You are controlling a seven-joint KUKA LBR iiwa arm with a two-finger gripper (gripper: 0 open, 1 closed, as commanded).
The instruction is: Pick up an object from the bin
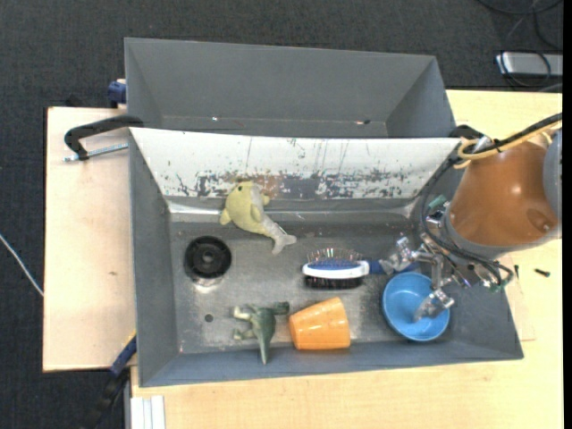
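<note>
Just left of the blue bowl [409, 318], toward the middle of the bin [152, 266]: a blue-and-black hairbrush [335, 271], lying crosswise, close to the bowl's rim but apart from it. In front of the brush, an orange cup [320, 324] on its side, near the bowl with a gap between. Further left, a green toy dinosaur [261, 322], a black round disc [207, 257] and, against the back wall, a yellowish plush fish [252, 211]. From the right, leaning in over the bin's wall, the arm's orange cover [496, 195] with cables. Below it the gripper [422, 280], fingers spread apart: one tip down inside the bowl near its right side, the other just past its back-left edge. Bowl in the right front corner, upright, mouth up; round, so no long axis to speak of.
</note>
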